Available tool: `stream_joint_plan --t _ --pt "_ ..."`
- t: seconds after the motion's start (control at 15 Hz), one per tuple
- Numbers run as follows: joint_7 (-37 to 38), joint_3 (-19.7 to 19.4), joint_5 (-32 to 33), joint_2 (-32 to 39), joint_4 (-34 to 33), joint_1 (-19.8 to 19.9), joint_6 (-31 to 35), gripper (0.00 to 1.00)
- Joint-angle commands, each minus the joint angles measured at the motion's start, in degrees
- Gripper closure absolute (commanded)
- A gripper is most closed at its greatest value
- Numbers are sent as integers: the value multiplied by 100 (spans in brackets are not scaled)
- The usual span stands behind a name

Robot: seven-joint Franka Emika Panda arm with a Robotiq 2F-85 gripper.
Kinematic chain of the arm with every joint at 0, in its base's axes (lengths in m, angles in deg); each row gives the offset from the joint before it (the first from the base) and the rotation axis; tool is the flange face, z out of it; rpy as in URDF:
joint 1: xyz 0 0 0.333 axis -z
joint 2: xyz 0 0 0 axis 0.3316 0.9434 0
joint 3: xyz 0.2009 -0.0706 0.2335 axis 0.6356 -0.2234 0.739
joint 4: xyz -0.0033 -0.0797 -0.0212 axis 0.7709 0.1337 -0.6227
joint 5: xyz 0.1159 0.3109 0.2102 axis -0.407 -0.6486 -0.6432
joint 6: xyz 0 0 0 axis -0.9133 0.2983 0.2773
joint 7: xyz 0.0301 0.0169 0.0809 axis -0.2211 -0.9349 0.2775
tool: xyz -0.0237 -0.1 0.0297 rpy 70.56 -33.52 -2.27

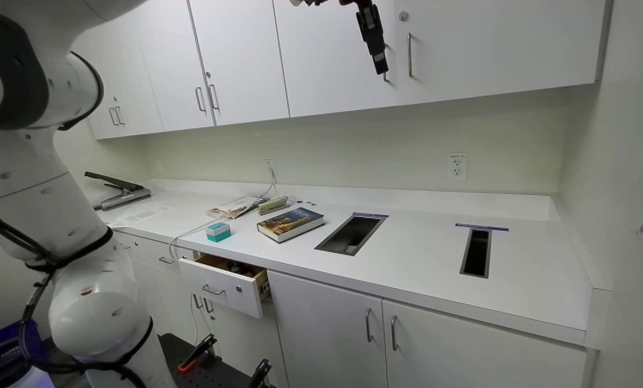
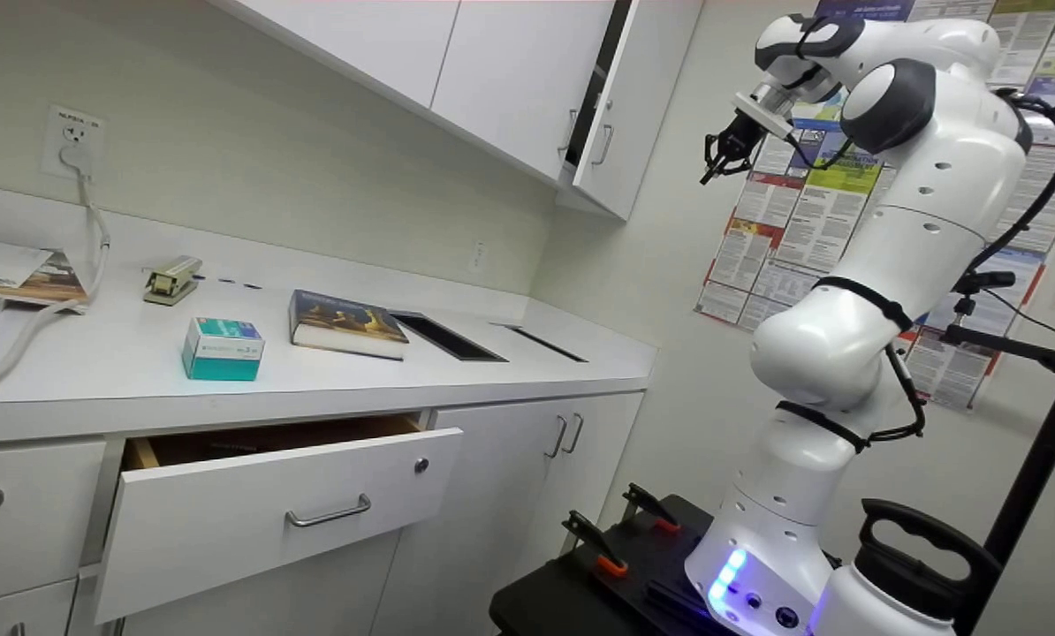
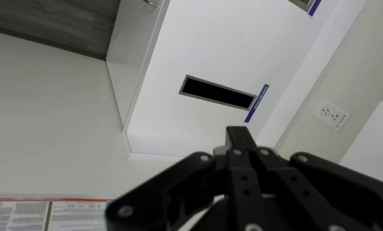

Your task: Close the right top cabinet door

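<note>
White countertop (image 1: 418,248), pale wall (image 2: 669,442) with posters (image 2: 784,221), right top door (image 2: 638,97) ajar, tool (image 3: 239,138) pinched narrow.

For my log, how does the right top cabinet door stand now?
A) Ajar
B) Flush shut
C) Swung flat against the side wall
A: in an exterior view, a dark gap shows between the right top cabinet door and the neighbouring upper door.

Right top cabinet door (image 2: 641,102): plain, flat, white, fitted with a slim silver bar handle (image 2: 603,145) near its lower left edge. Mounted above the countertop (image 2: 130,349); seen partly open.
</note>
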Motion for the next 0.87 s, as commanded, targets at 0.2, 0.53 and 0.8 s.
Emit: stream_joint_plan --t 0.2,0.53,0.8 --pt "11 144 224 -183 227 -46 -389 100" --pt "-3 198 236 -226 325 -76 -344 100" --pt "6 224 254 -264 401 -91 -338 100"
